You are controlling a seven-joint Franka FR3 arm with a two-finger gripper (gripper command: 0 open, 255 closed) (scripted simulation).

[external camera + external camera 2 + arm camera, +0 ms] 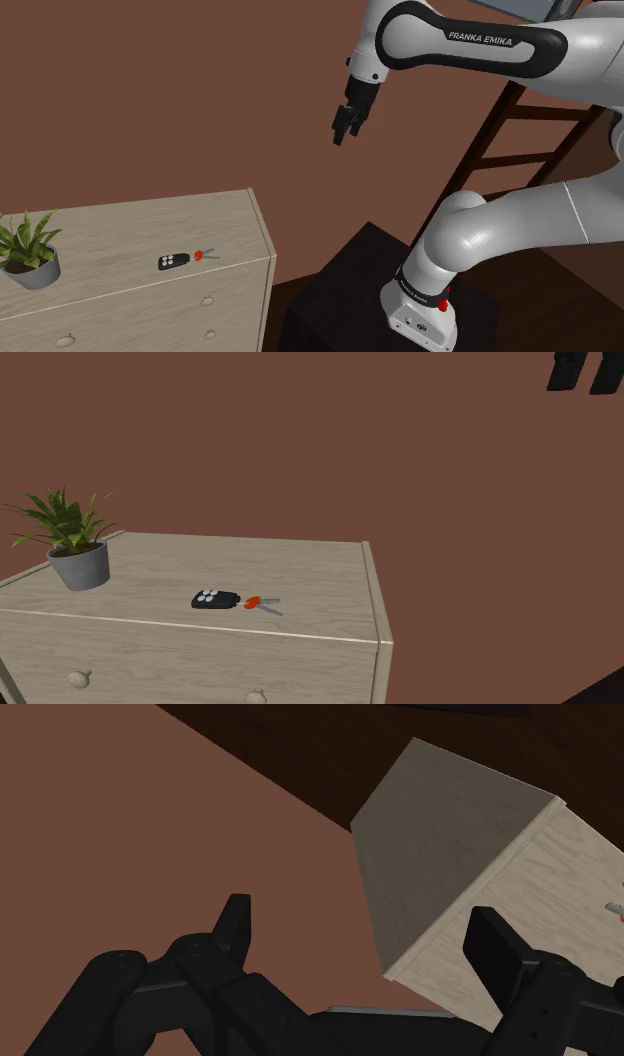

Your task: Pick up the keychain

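The jaws stand apart with nothing between them, hanging high in the air before the brown wall (150,90). Well below them and off to one side stands the pale wooden chest of drawers (120,232). Its near corner is likely the first thing a careless descent would strike. Farther from the jaws, near the front edge of that surface, rests the keychain (232,599), a flat black fob joined to a red-headed metal key. Thin and loose, it could skid off the edge under a glancing touch, or slip if pinched by the key alone. Farthest away, the green plant in a grey pot (78,557) seems safe.
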